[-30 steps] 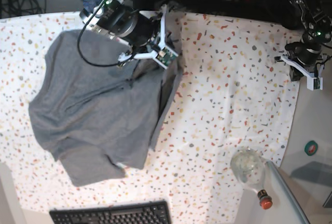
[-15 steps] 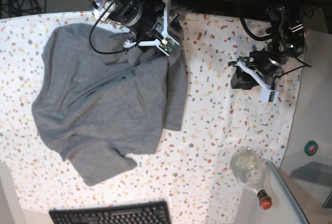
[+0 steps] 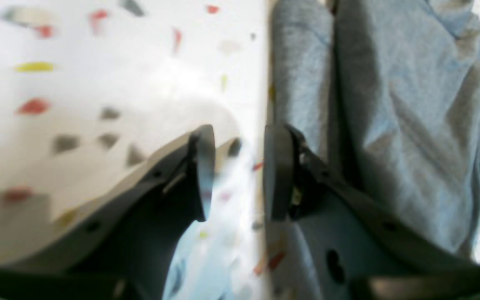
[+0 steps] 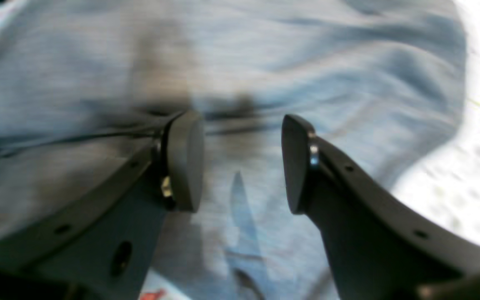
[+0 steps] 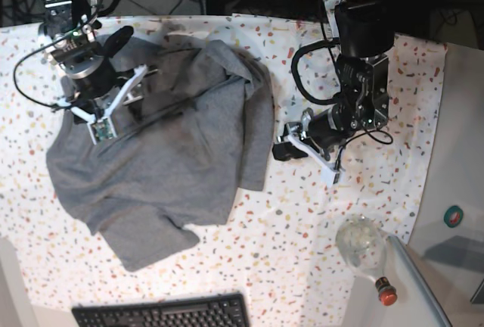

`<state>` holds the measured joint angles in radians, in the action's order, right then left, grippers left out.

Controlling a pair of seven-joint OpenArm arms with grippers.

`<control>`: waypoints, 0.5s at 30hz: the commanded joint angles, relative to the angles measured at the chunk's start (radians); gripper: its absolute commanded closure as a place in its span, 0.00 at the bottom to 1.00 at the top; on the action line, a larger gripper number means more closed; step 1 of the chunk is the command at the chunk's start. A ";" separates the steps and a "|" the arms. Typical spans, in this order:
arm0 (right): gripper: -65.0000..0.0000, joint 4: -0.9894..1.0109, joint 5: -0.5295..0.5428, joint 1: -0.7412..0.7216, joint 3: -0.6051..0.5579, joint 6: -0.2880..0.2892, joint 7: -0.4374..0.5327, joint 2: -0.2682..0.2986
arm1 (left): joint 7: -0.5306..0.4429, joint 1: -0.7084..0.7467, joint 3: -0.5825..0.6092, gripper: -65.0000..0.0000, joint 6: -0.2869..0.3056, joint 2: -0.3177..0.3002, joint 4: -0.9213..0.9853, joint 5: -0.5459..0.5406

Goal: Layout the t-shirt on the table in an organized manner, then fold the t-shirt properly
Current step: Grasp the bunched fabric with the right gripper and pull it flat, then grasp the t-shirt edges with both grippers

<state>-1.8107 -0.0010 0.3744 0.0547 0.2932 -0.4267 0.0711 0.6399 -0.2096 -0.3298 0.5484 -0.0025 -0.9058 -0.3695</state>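
The heather-grey t-shirt lies rumpled on the left half of the flecked table, with folds bunched near its top right. My right gripper hovers over the shirt's upper left. In the right wrist view this gripper is open, with only grey fabric below the gap. My left gripper sits low over the table just right of the shirt's right edge. The left wrist view shows that gripper open and holding nothing, with the shirt's edge beside one finger.
A black keyboard lies at the front edge. A clear bottle with a red cap rests at the front right, at the border of a plain grey surface. Cables and dark equipment line the back.
My right arm let go of the shirt's top and swung left over its upper left. My left arm came in from the far right to the shirt's right edge. Both grippers opened.
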 commanded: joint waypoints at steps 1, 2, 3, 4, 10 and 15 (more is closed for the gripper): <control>0.58 -0.013 0.011 -0.005 0.026 0.007 0.024 -0.001 | -0.016 -0.044 0.001 0.70 -0.023 0.003 0.015 -0.012; 0.58 -0.013 0.011 -0.005 0.052 0.007 0.024 -0.007 | -0.016 -0.061 0.001 0.70 -0.047 0.008 0.038 -0.012; 0.58 -0.013 0.011 -0.007 0.083 0.007 0.024 -0.017 | -0.016 -0.080 0.002 0.70 -0.077 0.008 0.060 -0.012; 0.58 -0.013 0.011 -0.007 0.122 0.008 0.024 -0.027 | -0.016 -0.092 0.005 0.71 -0.103 0.009 0.078 -0.012; 0.58 0.078 0.011 -0.073 0.320 0.010 0.018 -0.095 | -0.113 -0.115 0.211 0.72 -0.127 0.009 0.132 -0.016; 0.58 0.191 0.011 -0.131 0.508 0.011 0.019 -0.141 | -0.139 -0.107 0.182 1.00 -0.127 0.003 0.173 -0.018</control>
<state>-1.6001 0.0002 0.2535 0.5625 0.3042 -0.4366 -0.0772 0.4980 -0.2989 -0.1444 0.4385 0.0158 -0.7238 -0.4011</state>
